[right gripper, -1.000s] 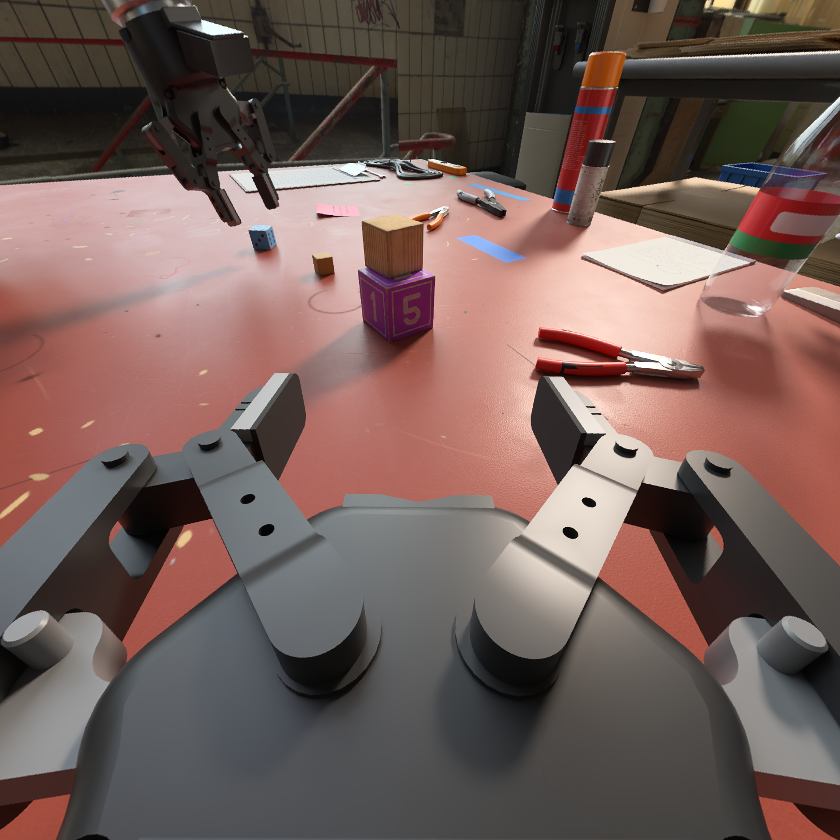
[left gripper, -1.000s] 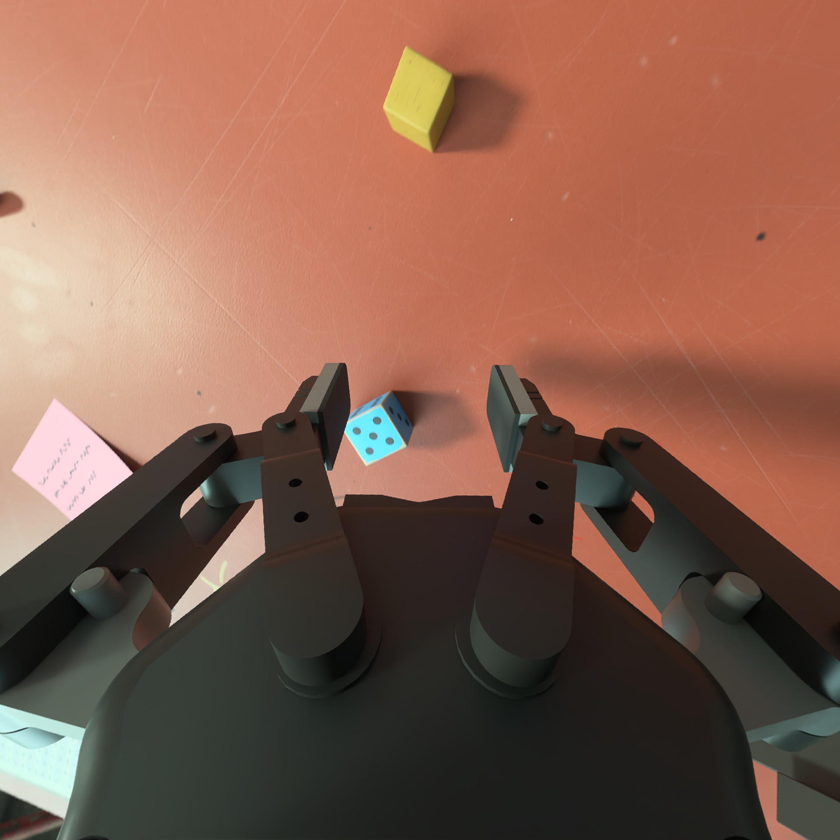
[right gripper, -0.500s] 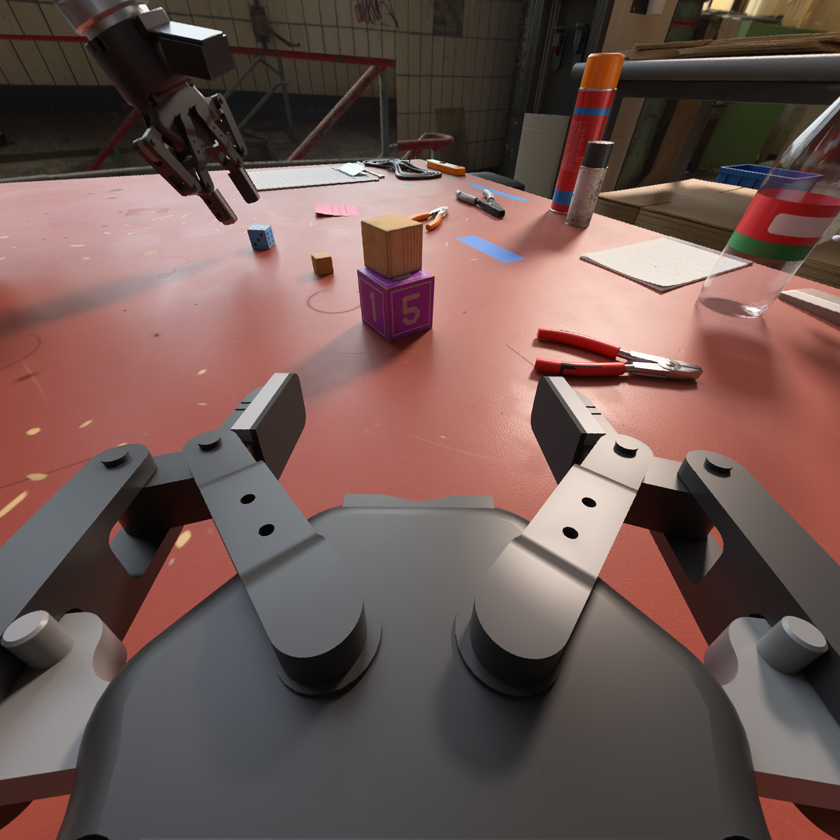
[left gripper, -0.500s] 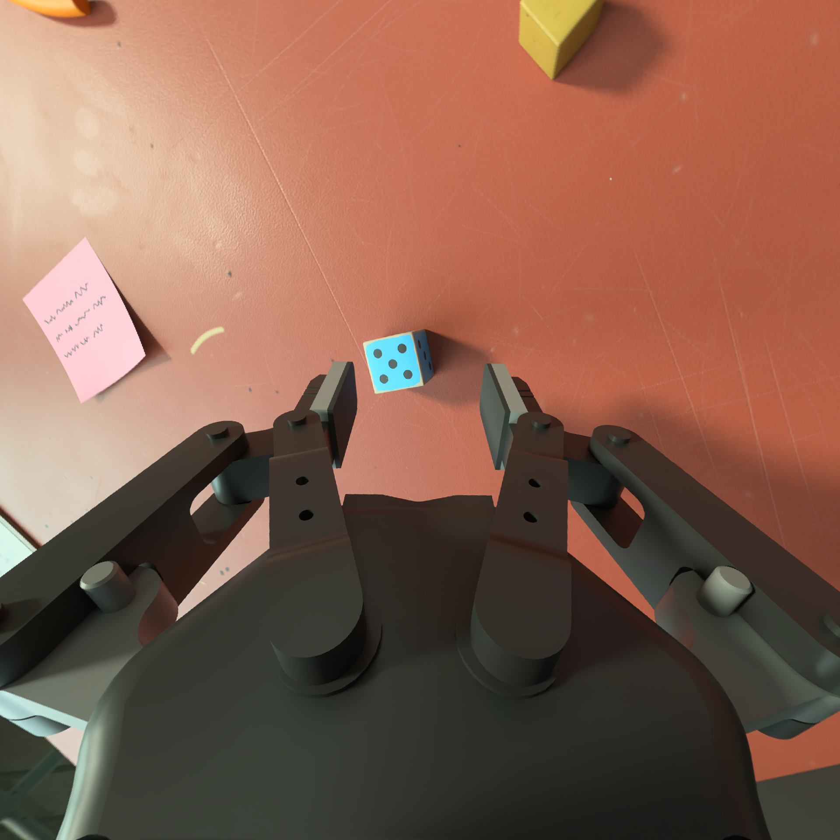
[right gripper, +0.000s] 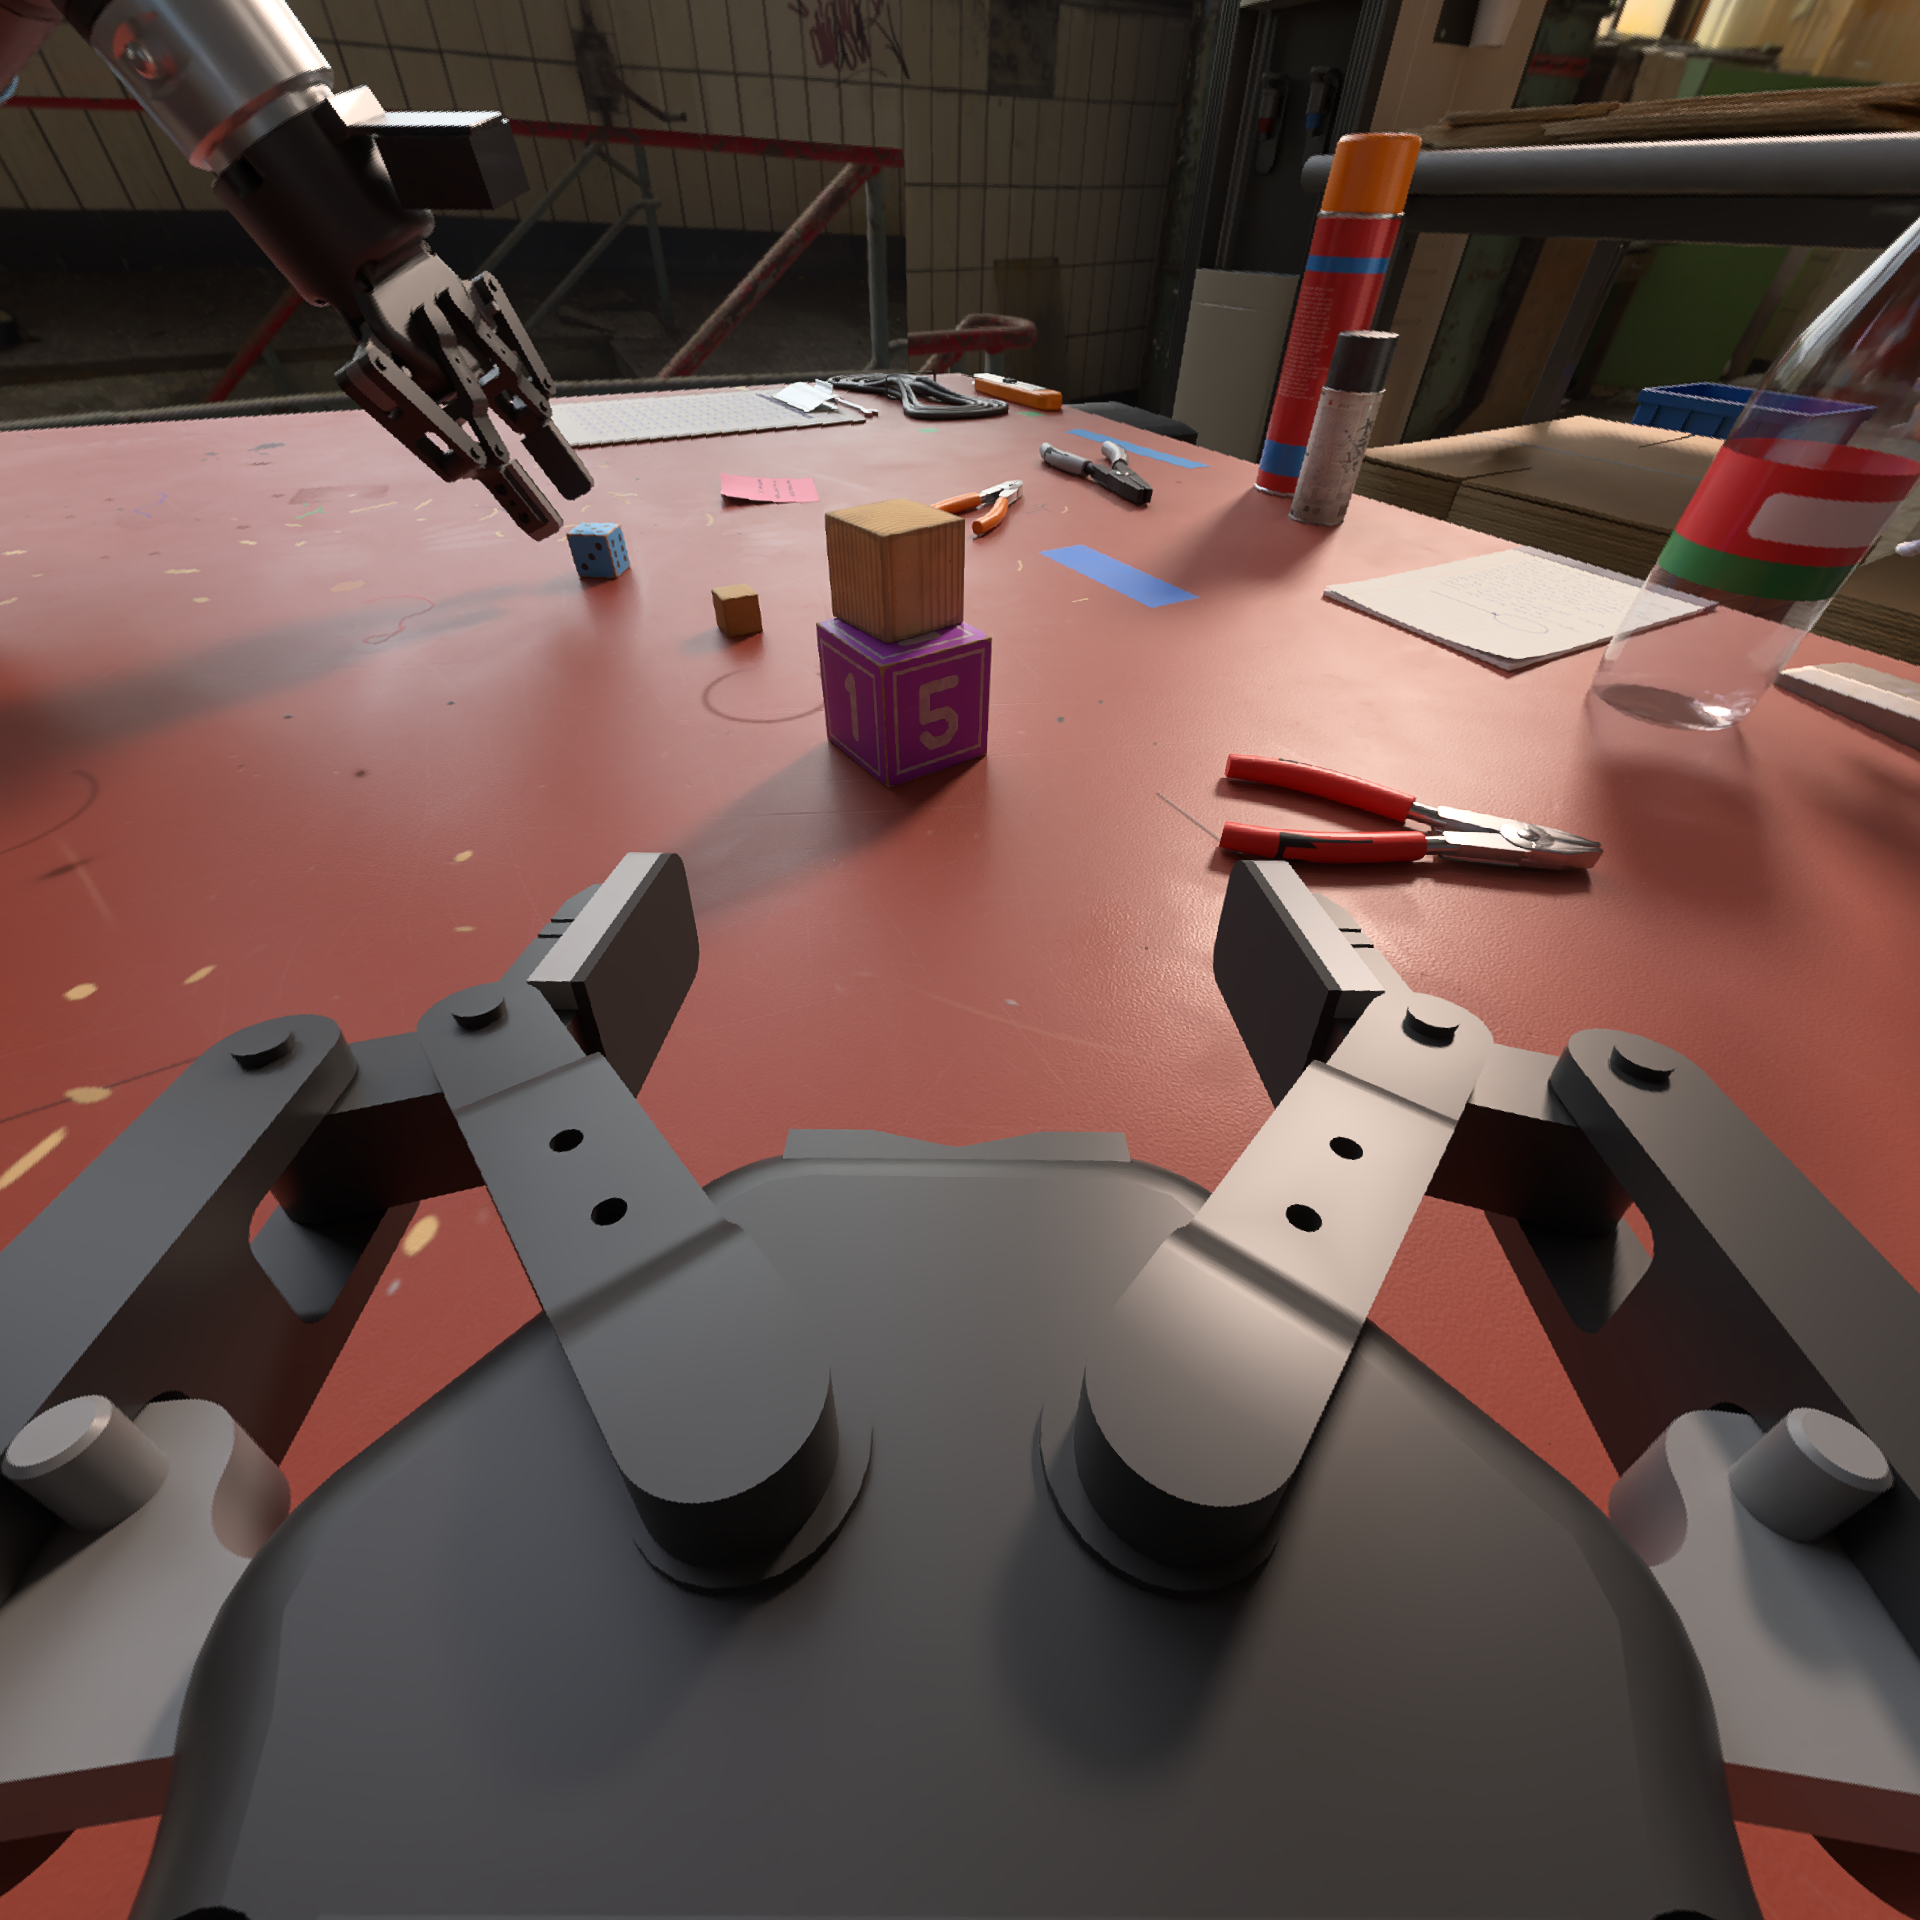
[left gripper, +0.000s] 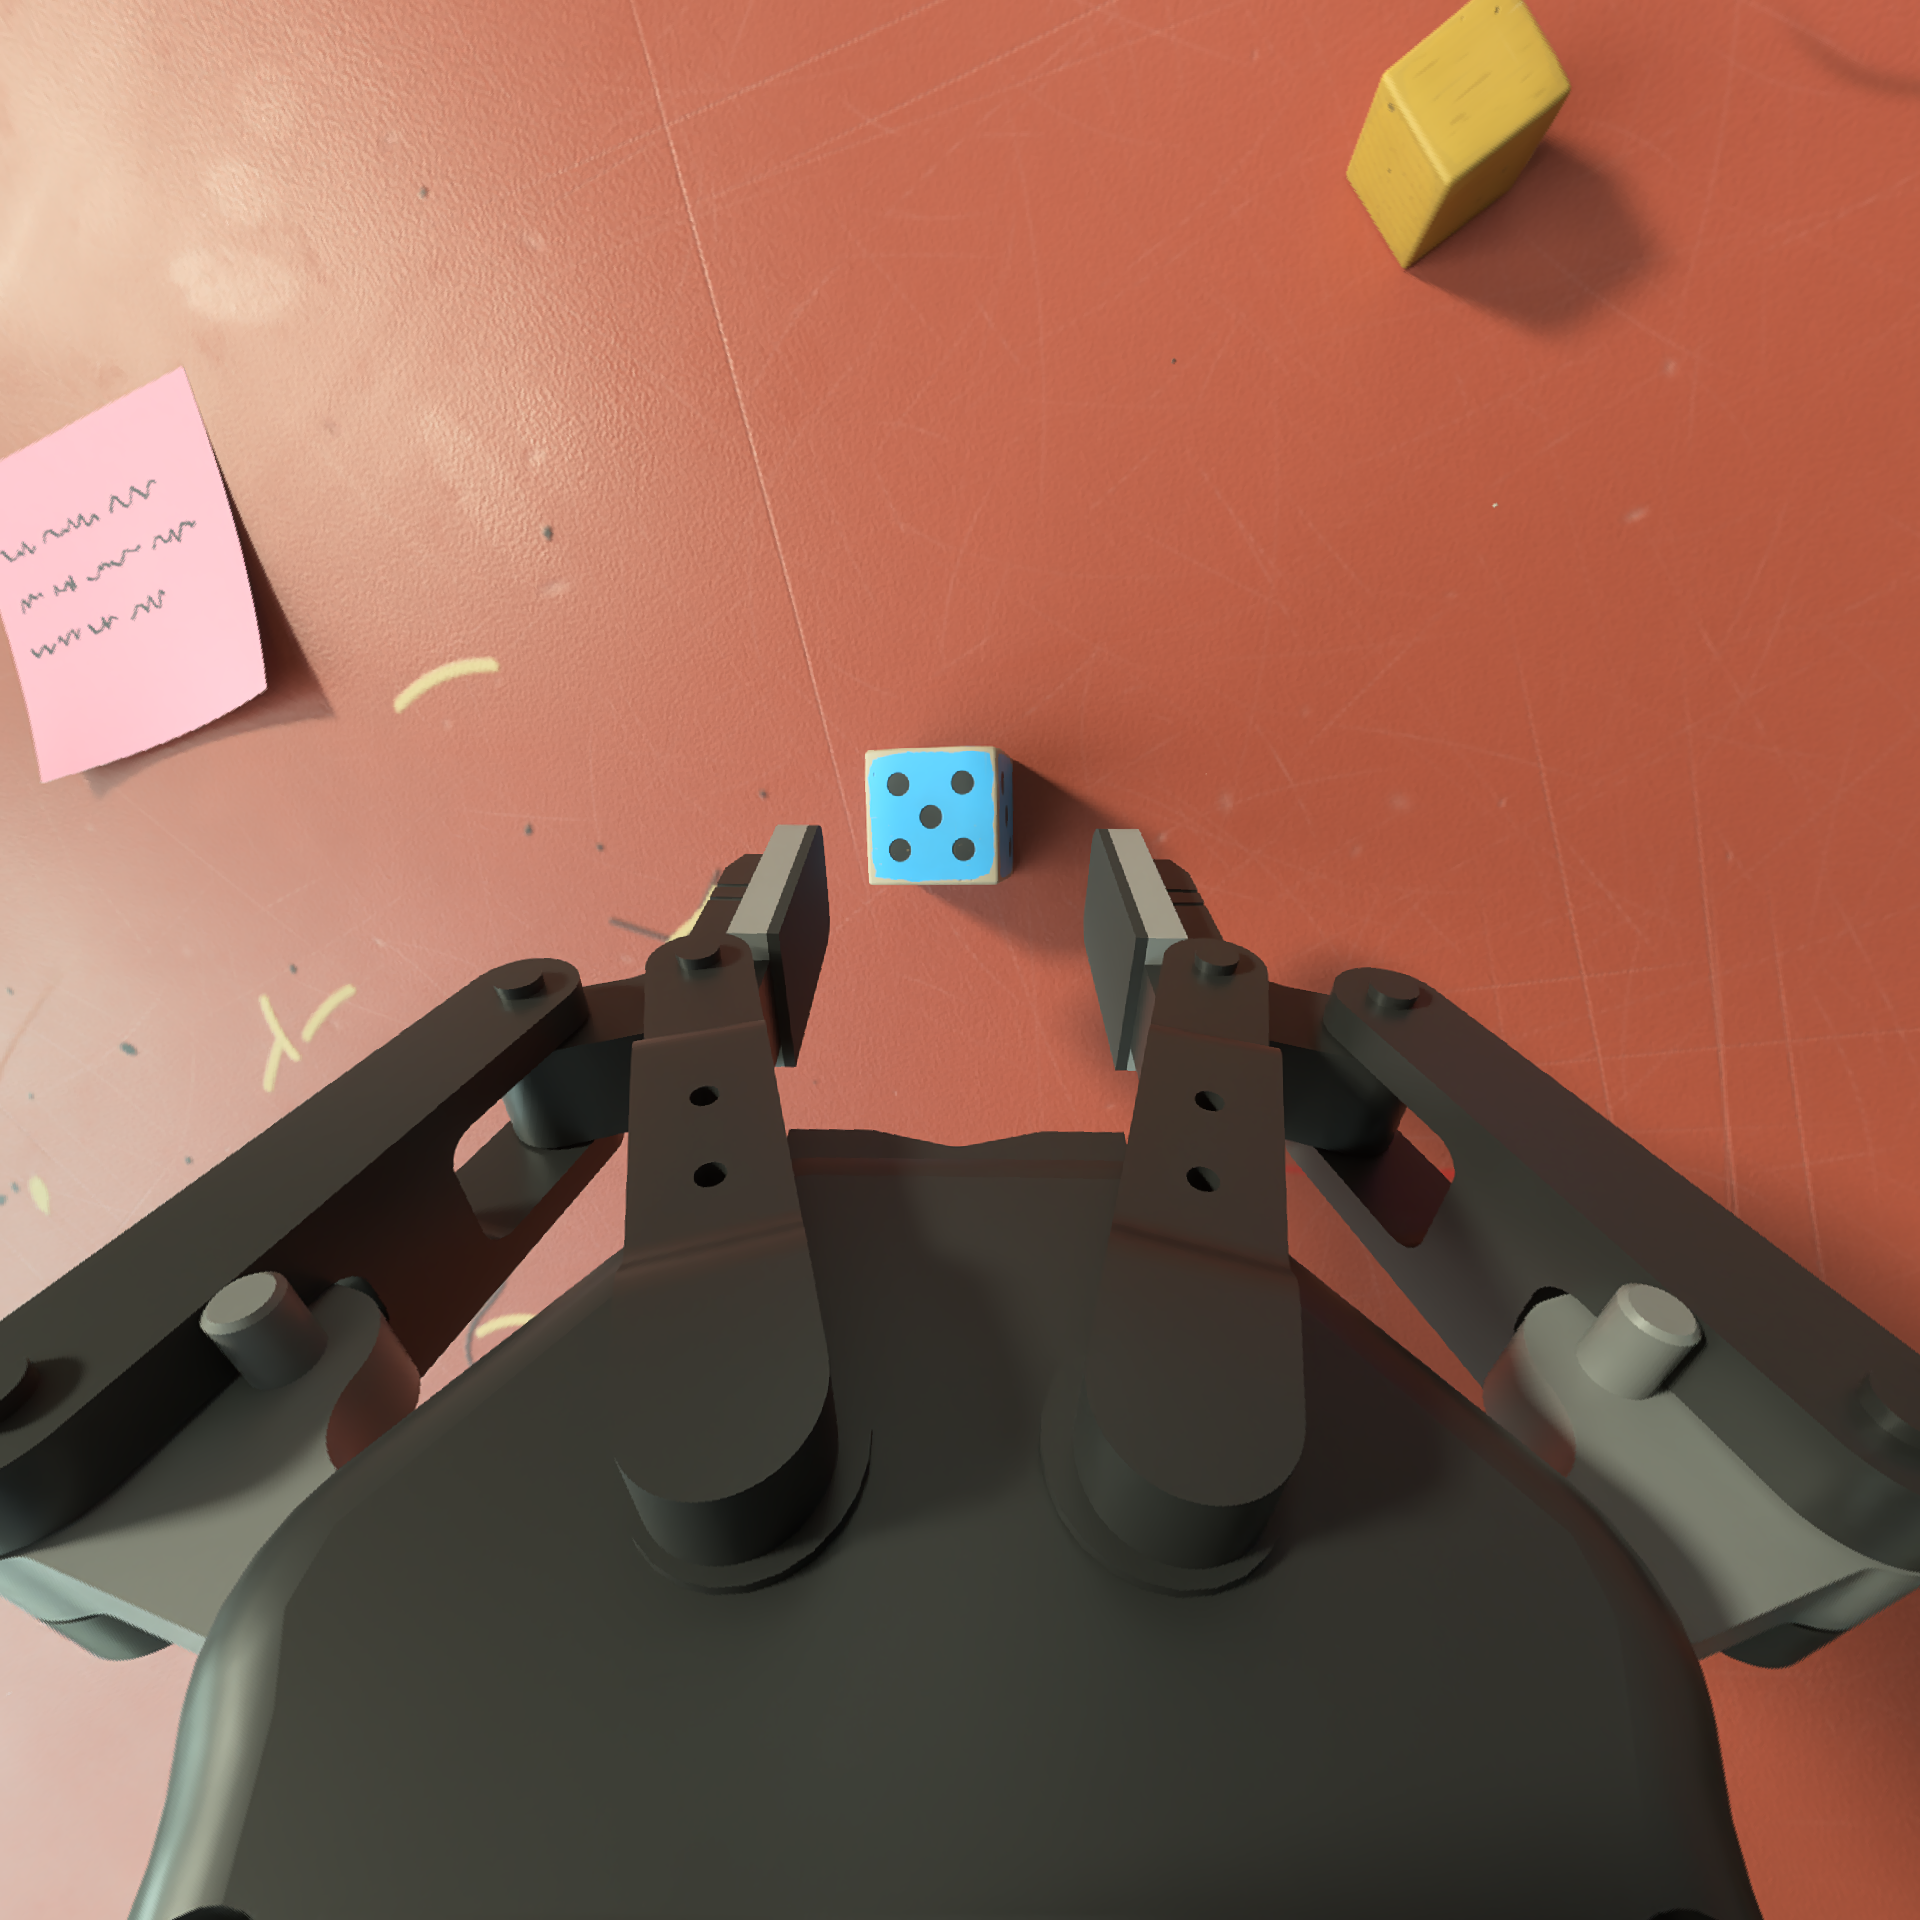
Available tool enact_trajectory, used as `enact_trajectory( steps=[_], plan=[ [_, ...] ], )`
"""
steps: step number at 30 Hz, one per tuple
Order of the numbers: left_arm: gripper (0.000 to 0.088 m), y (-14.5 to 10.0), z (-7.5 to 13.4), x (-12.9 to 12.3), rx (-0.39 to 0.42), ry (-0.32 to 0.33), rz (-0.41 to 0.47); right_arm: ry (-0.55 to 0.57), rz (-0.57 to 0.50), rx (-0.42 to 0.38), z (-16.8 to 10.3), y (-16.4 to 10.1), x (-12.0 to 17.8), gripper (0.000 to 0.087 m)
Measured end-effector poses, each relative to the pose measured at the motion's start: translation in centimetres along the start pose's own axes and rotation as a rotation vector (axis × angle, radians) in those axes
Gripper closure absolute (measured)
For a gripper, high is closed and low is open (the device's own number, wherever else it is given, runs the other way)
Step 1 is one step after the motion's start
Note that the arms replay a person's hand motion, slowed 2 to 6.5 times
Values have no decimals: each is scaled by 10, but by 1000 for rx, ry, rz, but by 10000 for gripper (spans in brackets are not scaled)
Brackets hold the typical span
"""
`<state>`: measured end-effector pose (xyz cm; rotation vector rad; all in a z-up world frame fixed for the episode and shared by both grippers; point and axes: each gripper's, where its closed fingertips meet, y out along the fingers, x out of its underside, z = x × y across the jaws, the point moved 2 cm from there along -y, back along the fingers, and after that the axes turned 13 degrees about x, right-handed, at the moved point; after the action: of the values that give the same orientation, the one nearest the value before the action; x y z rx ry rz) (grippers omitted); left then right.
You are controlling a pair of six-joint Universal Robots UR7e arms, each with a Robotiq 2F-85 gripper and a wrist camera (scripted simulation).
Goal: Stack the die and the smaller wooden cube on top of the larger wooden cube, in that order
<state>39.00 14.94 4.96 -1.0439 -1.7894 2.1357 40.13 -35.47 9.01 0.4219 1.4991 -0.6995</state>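
A blue die lies on the red table, just beyond the tips of my open left gripper. The smaller wooden cube lies at the upper right of the left wrist view. In the right wrist view the die sits under the left gripper, the smaller cube is to its right, and the larger wooden cube stands on a purple numbered block. My right gripper is open and empty, low over the table near the front.
A pink note lies left of the die. Red pliers lie right of the stack. Behind are orange pliers, a blue tape strip, spray cans, a paper sheet and a clear bottle.
The left gripper has turned and come down toward the die, which now sits centred ahead of its fingertips. The right gripper has not moved.
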Motion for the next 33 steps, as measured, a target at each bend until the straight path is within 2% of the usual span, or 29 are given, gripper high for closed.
enact_trajectory(
  steps=[9, 12, 15, 19, 25, 33],
  plan=[
    [442, 9, -5, 0, 38, -48, 48, -1, 0, 1, 0, 0, 0, 20],
    [498, 13, -7, 0, 46, -57, 48, 0, 0, 2, 0, 0, 0, 20],
    [619, 15, -7, 0, 59, -55, 44, 1, 1, 2, 0, 0, 0, 20],
    [620, 15, -6, -3, 72, -40, 57, 3, 3, 2, 0, 0, 0, 20],
    [620, 2, 1, -19, 73, 26, 98, 4, 0, 1, 0, 0, 0, 20],
    [620, -22, 26, -62, 107, 185, 146, 0, -4, 0, 0, 0, 0, 20]
  ],
)
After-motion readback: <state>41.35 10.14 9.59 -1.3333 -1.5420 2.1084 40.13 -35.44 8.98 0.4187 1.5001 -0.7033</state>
